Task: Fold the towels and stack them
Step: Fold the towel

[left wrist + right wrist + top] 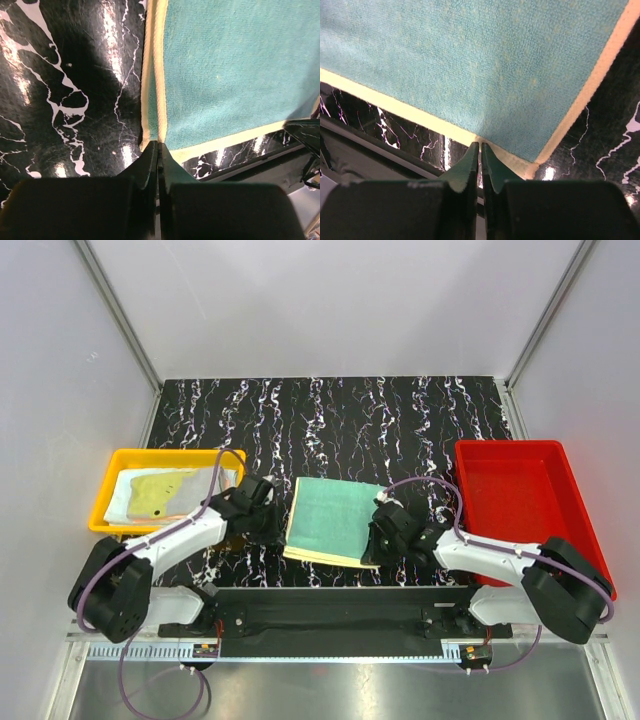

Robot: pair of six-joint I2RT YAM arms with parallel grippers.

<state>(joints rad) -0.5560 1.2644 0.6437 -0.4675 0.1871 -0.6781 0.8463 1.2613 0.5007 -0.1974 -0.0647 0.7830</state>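
Nearest us, the left gripper (159,146) has its jaws closed at a near corner of the teal towel (335,515); the right gripper (480,146) is at its hem. It lies on the desk (400,410), right of the yellow tray (110,465), where more towels (160,492) are stacked. We judge folding well along, stacking under way.

The top camera looks steeply down from high behind the near edge of the black, white-veined marble-pattern table (400,410), framing everything around the folded teal cloth towel with a pale yellow border (335,515). Both wrist cameras sit low and very close. The left is at the towel's near left corner, the right at its near right corner, and both face away across it. All three views share that towel.
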